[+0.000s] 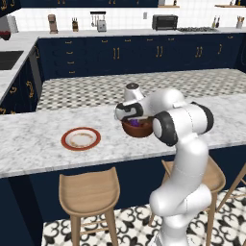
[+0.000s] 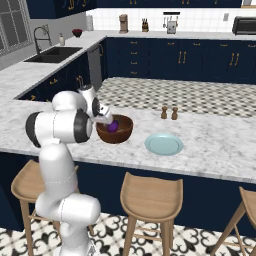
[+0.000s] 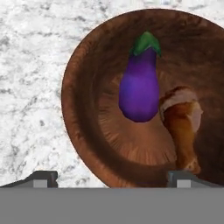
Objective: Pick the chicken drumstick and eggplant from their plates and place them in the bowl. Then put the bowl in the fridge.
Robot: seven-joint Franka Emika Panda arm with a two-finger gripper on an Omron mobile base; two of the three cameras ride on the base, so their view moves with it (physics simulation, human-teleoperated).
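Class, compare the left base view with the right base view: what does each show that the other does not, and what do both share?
Left base view alone: the cream plate with a red-brown rim, bare on the counter, and a toaster oven at the back wall. Right base view alone: the pale blue plate, also bare, two small shakers, and the sink. Both: the bowl with the eggplant inside, the gripper over it, and wooden stools.

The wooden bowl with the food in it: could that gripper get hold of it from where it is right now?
Probably yes. The open gripper hangs just above the wooden bowl, nothing between them. The eggplant and drumstick lie inside, leaving the near rim free.
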